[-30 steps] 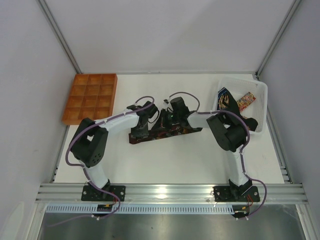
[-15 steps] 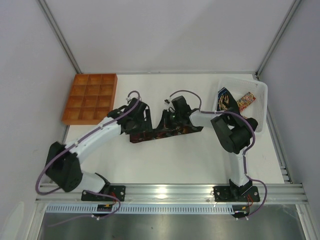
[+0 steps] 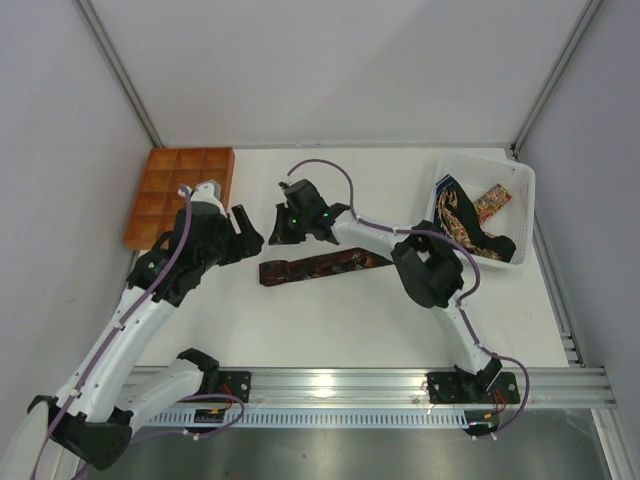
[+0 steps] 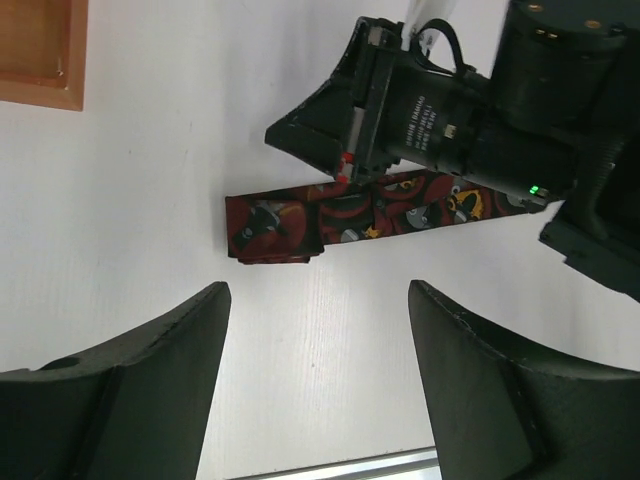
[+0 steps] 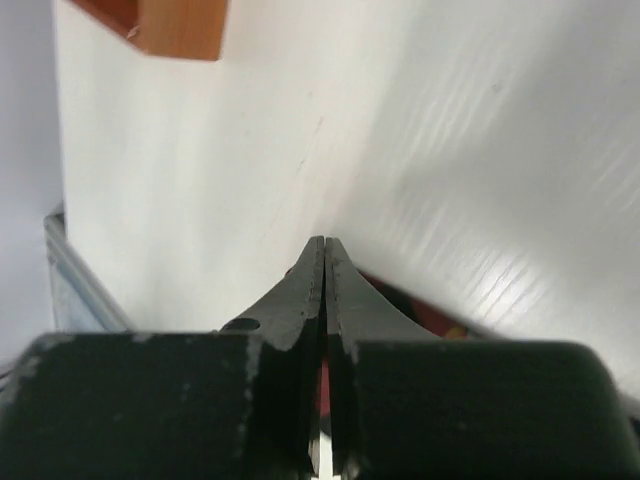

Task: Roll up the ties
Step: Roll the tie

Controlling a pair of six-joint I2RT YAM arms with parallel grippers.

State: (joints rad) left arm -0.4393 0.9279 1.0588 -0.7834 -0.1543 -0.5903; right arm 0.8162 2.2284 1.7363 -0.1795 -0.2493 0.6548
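A maroon tie with a small bright print lies flat across the middle of the table, its left end folded over. My left gripper hangs open to the left of it and clear of it; the left wrist view shows bare table between its fingers. My right gripper is shut just behind the tie's left part, and I cannot tell whether its tips touch the tie's far edge. A strip of the tie shows beside them. More ties lie heaped in the bin.
An orange compartment tray sits at the back left, and its corner shows in the right wrist view. A clear plastic bin stands at the back right. The right arm stretches across above the tie's right half.
My left gripper opened, let go of the tie and drew back up to the left. The right gripper slid left along the tie, which lies flat much as before.
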